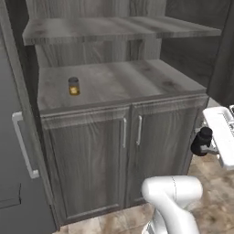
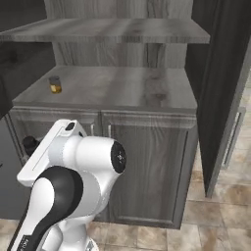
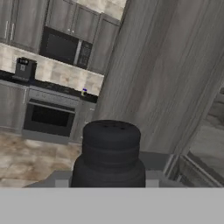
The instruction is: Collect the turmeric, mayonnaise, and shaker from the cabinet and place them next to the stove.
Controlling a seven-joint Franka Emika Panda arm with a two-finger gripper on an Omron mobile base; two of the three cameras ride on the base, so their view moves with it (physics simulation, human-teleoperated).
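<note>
Left base view: turmeric (image 1: 73, 86) sits alone on the cabinet (image 1: 119, 87) ledge, left side, doors shut. Out at the right edge, clear of the cabinet, the tool (image 1: 205, 144) is pinching the black shaker (image 1: 202, 140).

Right base view: same turmeric jar (image 2: 55, 84) at the far left of the ledge; shaker (image 2: 30, 144) peeks out low left behind the arm, level with the cabinet (image 2: 147, 93) doors.

Hand view: shaker (image 3: 110, 153) right in front of the camera, upright between the jaws, which are pressed onto it. Stove (image 3: 48, 111) is well off across the room, tabletop (image 3: 65, 87) beside it.

My read: carry leg for the shaker. Keep the grip steady and the shaker upright while the base drives, swing clear of the cabinet's side panel, release only once it's seated next to the stove. Mayonnaise: can't place it.
</note>
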